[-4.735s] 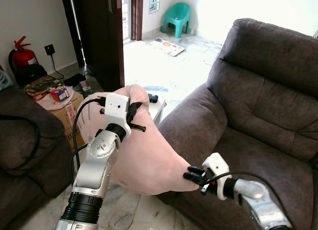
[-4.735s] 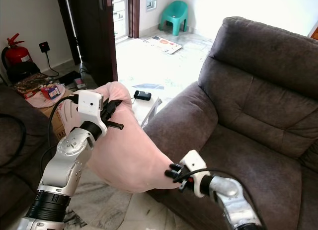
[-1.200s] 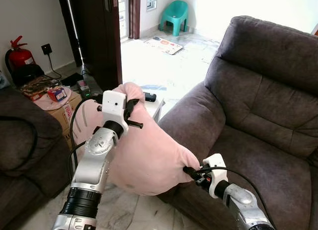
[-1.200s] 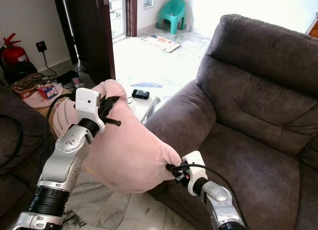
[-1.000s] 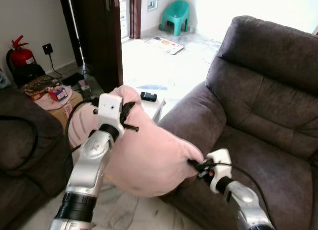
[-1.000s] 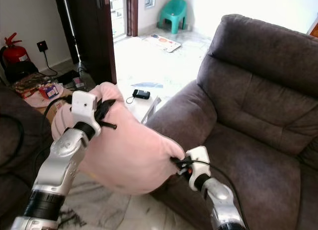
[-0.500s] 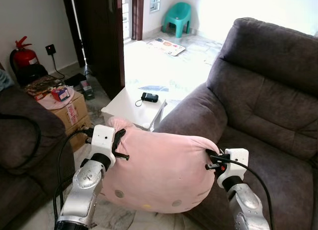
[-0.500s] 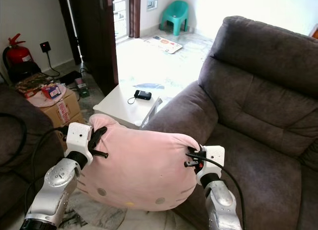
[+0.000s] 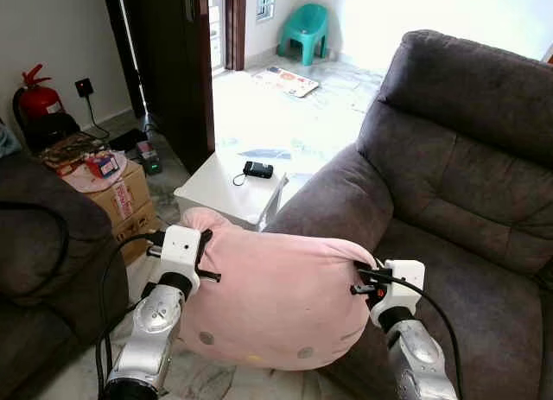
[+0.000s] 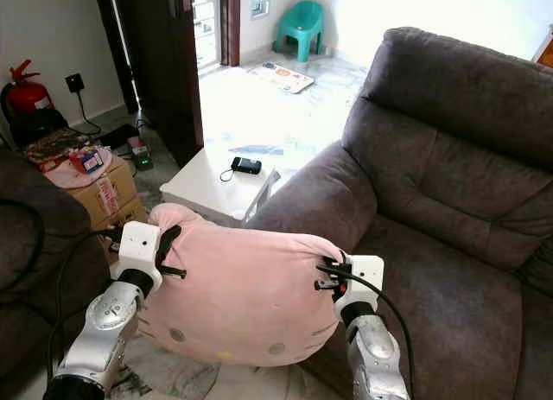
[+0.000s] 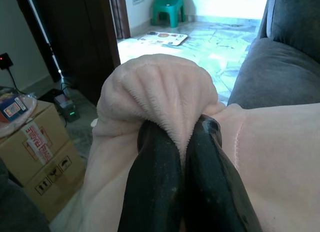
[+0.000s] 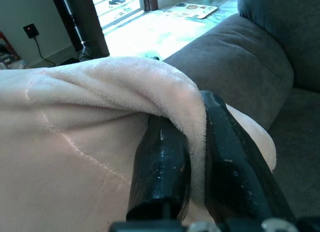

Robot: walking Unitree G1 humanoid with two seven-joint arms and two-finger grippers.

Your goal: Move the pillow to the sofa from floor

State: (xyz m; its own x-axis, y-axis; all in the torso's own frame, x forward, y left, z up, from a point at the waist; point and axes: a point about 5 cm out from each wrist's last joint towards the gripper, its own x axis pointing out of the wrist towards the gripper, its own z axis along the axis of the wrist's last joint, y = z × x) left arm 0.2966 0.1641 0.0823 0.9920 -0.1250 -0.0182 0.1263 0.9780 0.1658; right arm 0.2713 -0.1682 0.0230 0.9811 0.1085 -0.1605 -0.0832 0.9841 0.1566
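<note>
Setting: living room, pale marble floor (image 9: 285, 132), dark wooden door (image 9: 168, 54) standing open to a bright area beyond.

Sofa (image 9: 458, 184): dark brown-grey fabric, deep seat, padded back, broad armrest on the side nearer the table.

Table (image 9: 229, 188): small, white, low, just beside the sofa armrest; a small black device (image 9: 257, 168) with a cord lies on it.

Pillow (image 9: 276, 288): pale pink plush, wide and rounded, a rounded ear-like lobe at its upper left corner. Face side toward the camera: two small dark oval eyes, a yellowish nose patch low at centre, short whisker marks near the right edge. Pile is soft and finely ribbed where bunched. Held off the floor, stretched between both grippers, in front of the sofa's armrest and seat edge, not resting on the seat.

Left gripper (image 11: 177, 137): fingers clamped together on a gathered fold of the pillow's ear lobe; plush bulges over the fingertips.

Right gripper (image 12: 192, 127): fingers pinched on the pillow's opposite upper edge, a thick fold of plush between them, just beside the sofa armrest.

Other items: red fire extinguisher (image 9: 34, 93) by the wall; cardboard box (image 9: 125, 197) with red tape; teal plastic chair (image 9: 307, 28) beyond the door; a second dark sofa (image 9: 43, 244) at the robot's left.
</note>
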